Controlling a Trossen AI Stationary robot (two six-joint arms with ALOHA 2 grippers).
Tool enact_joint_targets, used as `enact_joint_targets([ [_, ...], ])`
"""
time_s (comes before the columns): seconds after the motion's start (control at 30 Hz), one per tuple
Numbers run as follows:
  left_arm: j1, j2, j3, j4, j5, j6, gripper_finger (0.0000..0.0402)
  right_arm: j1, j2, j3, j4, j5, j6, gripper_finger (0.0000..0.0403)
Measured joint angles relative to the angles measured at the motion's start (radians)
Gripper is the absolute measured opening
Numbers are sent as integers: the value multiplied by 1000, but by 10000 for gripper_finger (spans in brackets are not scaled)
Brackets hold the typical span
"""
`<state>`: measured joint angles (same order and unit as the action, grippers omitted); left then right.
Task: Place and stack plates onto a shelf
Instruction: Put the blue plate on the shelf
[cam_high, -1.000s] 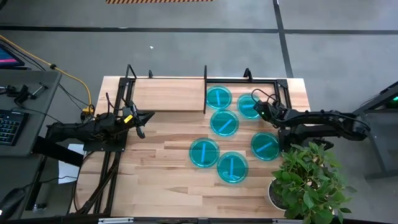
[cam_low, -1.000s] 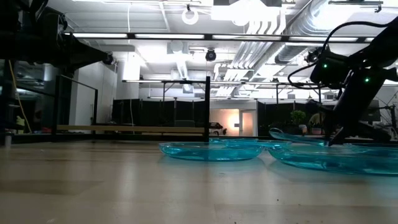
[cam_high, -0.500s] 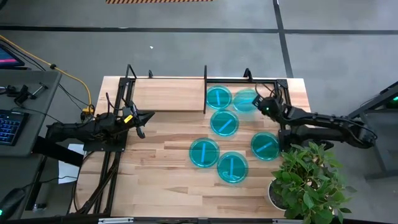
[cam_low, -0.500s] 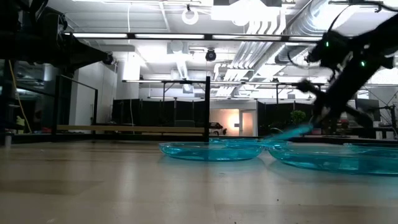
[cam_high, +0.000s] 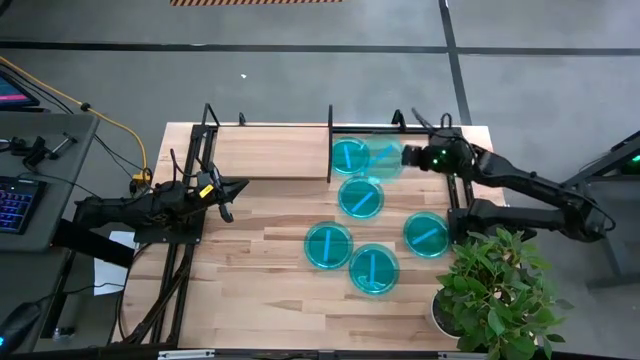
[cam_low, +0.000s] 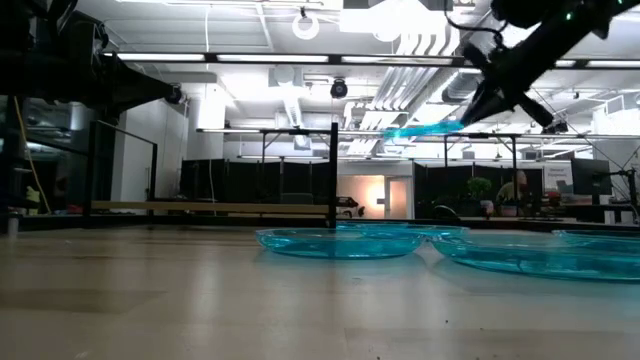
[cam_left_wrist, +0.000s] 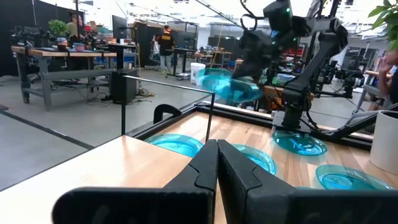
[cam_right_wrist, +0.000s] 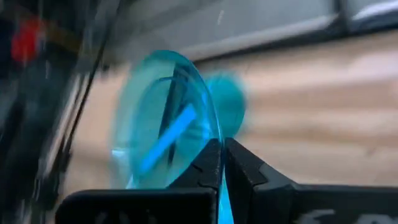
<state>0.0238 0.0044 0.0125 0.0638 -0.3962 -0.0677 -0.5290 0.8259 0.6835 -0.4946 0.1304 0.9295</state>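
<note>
Lighting is pretty even from above: long ceiling strip lights (cam_low: 300, 57) blaze white in the low view and blow out a bit, while the bright doorway (cam_low: 365, 195) far back glows warm. The tabletop (cam_high: 270, 215) looks evenly lit from overhead, with only soft, short shadows under the arms. In the low view the near wood is soft and out of focus and shows a pale sheen. The right wrist view is heavily smeared with motion blur; the held plate (cam_right_wrist: 165, 146) is a streaky cyan shape and the background is mush. The left wrist view is sharper, though its own fingers (cam_left_wrist: 217, 168) are dark and a little soft.
</note>
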Motion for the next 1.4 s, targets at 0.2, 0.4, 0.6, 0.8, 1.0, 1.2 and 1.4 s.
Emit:
enact_joint_targets([
  [0.2, 0, 0, 0, 0, 0, 0, 1, 141, 80, 73, -83, -223, -36, 0],
  [0.4, 0, 0, 0, 0, 0, 0, 1, 353, 232, 75, 103, -265, 61, 0],
  [0.6, 0, 0, 0, 0, 0, 0, 1, 449, 427, 77, 519, -261, 162, 0],
  [0.8, 0, 0, 0, 0, 0, 0, 1, 451, 618, 237, 624, -254, 133, 0],
  [1.0, 0, 0, 0, 0, 0, 0, 1, 399, 784, 582, 348, -160, -67, 0],
  [1.2, 0, 0, 0, 0, 0, 0, 1, 249, 939, 938, 104, -111, -280, 0],
  [1.4, 0, 0, 0, 0, 0, 0, 1, 152, 1161, 1295, -99, -112, -422, 0],
])
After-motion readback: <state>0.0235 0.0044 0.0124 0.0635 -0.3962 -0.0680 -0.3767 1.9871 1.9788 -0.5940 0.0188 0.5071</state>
